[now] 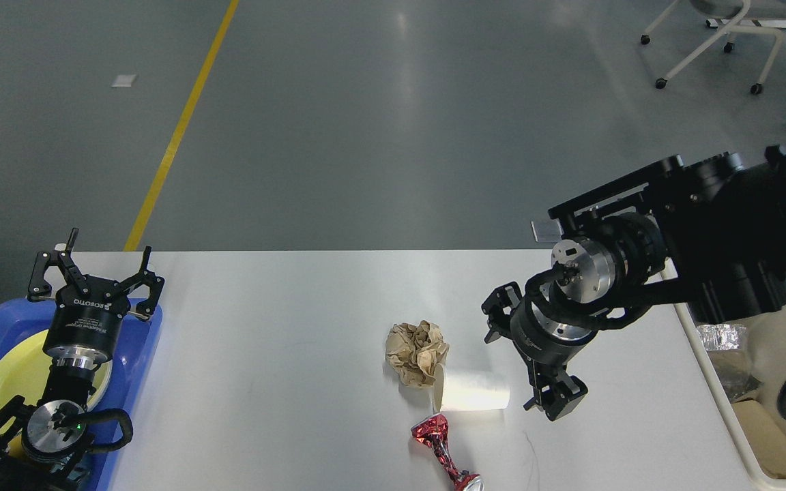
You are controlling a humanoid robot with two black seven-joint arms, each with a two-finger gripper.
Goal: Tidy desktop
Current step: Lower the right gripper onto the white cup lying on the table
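Note:
The white-grey desktop (284, 354) holds a crumpled brown paper ball (417, 352), a white paper cup (471, 391) lying on its side, and a crushed red can (442, 447) near the front edge. My right gripper (520, 365) is open, well above the table just right of the cup's base, one finger above and one below the cup's level. Over the far end of the blue tray, my left gripper (105, 256) stands open and empty, fingers pointing away from me.
A blue tray (144, 354) with a yellow plate (7, 385) sits at the left edge under my left arm. A cream bin (710, 372) at the right edge holds foil (724, 337) and brown scraps. A wheeled chair (720, 27) stands on the floor beyond.

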